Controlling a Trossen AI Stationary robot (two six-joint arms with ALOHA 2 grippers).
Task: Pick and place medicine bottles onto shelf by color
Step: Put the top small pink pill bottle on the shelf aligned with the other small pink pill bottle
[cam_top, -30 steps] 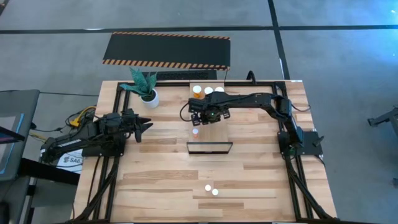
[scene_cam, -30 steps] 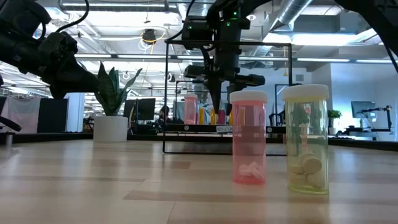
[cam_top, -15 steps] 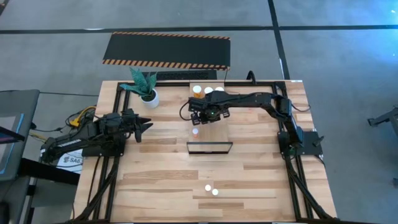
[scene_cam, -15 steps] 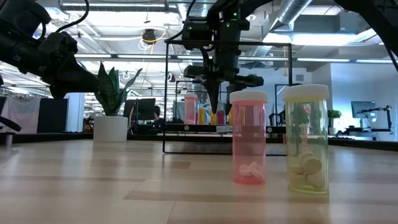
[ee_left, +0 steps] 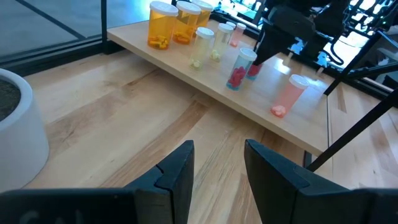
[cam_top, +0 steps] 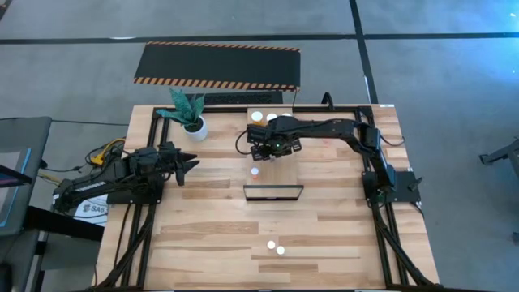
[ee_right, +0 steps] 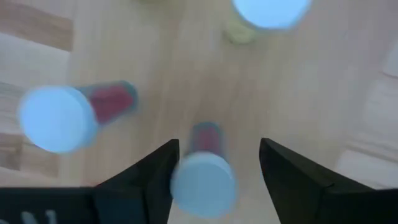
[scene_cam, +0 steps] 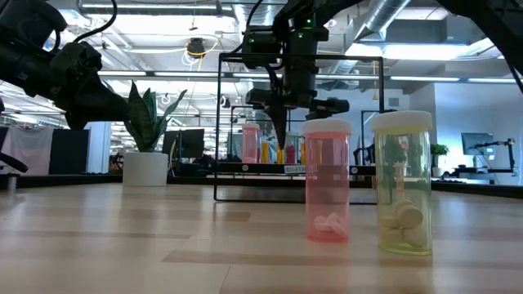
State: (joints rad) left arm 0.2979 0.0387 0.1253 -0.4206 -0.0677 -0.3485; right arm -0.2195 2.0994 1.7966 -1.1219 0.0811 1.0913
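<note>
The pale shelf [cam_top: 285, 174] lies at the table's far middle. My right gripper [ee_right: 219, 146] points down over it, open. Its fingers stand on either side of a red-filled, white-capped bottle [ee_right: 202, 177] that stands upright on the shelf. Another red bottle [ee_right: 59, 118] and a yellowish one [ee_right: 270, 12] stand beside it. The left wrist view shows the row on the shelf: orange bottles [ee_left: 160, 25], yellowish ones [ee_left: 202, 46], a red one [ee_left: 239, 68] and a pink one [ee_left: 289, 96]. My left gripper [ee_left: 217, 165] waits part shut at the table's left.
A pink bottle [scene_cam: 327, 180] and a yellowish bottle [scene_cam: 402, 184] stand on the table near its front edge. A white pot with a green plant [cam_top: 195, 126] stands at the far left. A black mat with striped edges [cam_top: 217, 63] lies beyond the table.
My right gripper has opened over the shelf without shifting its place. The red bottle stands on the shelf between its fingers.
</note>
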